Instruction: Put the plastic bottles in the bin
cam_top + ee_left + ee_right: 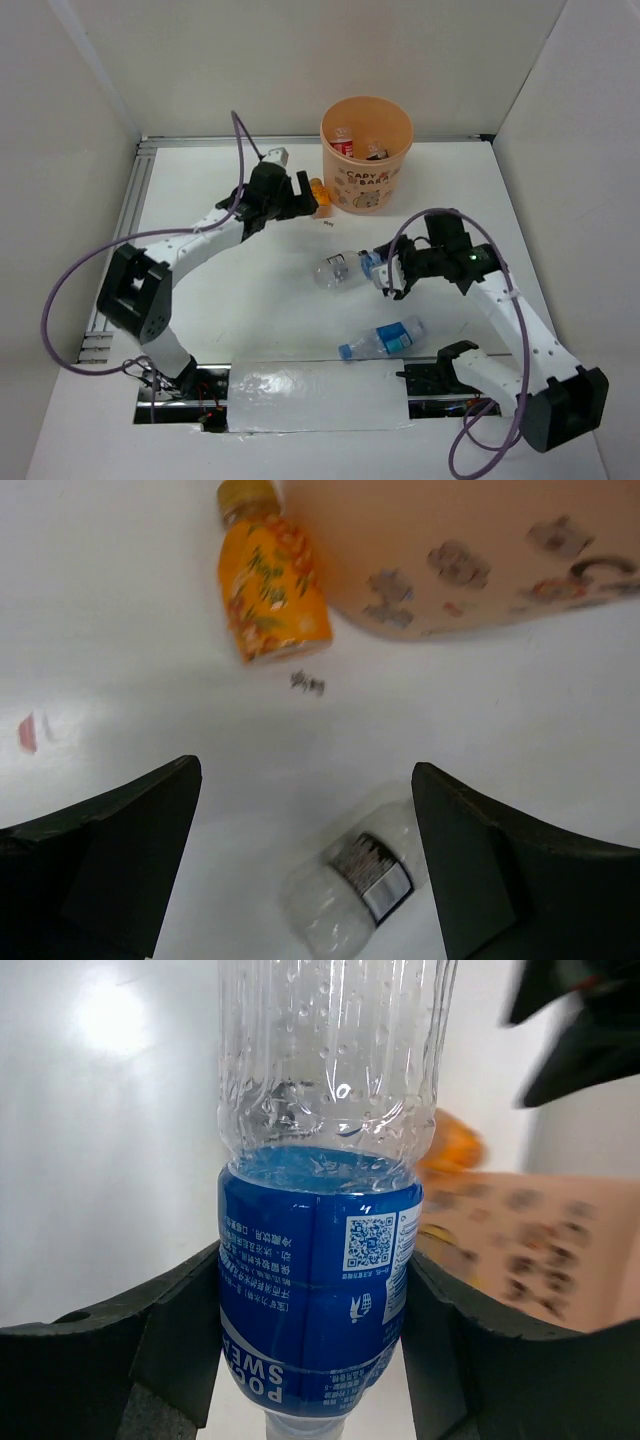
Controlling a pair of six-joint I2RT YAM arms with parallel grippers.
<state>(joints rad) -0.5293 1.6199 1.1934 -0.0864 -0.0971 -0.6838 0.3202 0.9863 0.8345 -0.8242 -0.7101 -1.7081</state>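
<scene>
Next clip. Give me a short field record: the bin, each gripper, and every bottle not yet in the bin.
bin: upright, far side, at least two bottles inside
left gripper: open, empty, near the orange bottle
right gripper: shut on blue-label bottle, fingers on its label
orange bottle: lying beside the bin
second blue-label bottle: lying on the table, untouched
</scene>
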